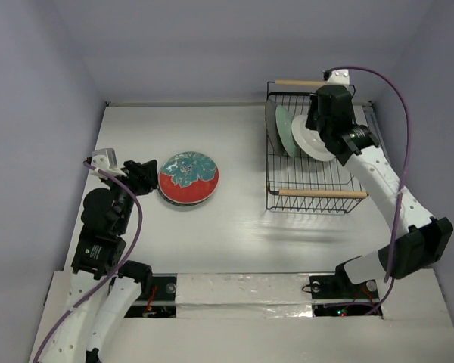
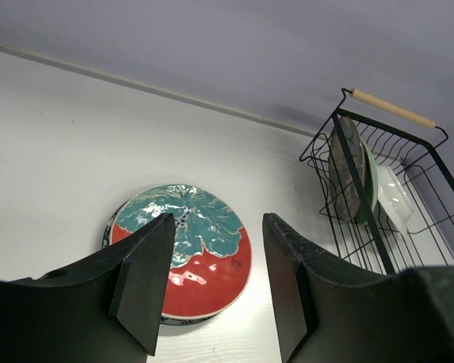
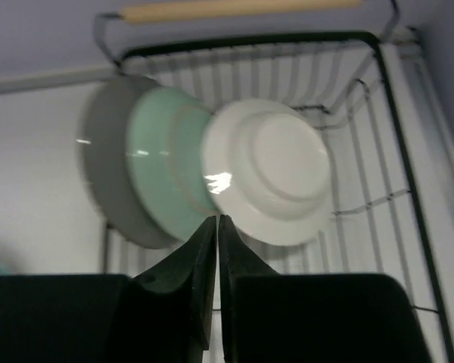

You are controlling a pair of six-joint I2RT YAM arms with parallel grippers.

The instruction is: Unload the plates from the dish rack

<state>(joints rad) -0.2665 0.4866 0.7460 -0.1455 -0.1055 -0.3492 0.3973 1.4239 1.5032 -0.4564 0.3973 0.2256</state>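
Plain white round plate (image 3: 268, 170), pale mint green plate (image 3: 163, 170) and dark grey plate (image 3: 102, 174), all 3 standing on edge inside rectangular black wire dish rack (image 1: 321, 193) on white worktop (image 1: 250, 234). Teal-and-red round plate (image 1: 189, 178) lying flat at left, well apart. Left claw (image 2: 217, 242) spread wide beside it; right claw (image 3: 217, 227) pinched narrow, fingertips together by white plate's lower rim.

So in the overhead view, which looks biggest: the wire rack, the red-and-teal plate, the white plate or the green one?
1. dish rack
2. teal-and-red plate, lying flat
3. white plate and mint green plate: both stand tilted, overlapping, partly hidden, so I can't rank them.
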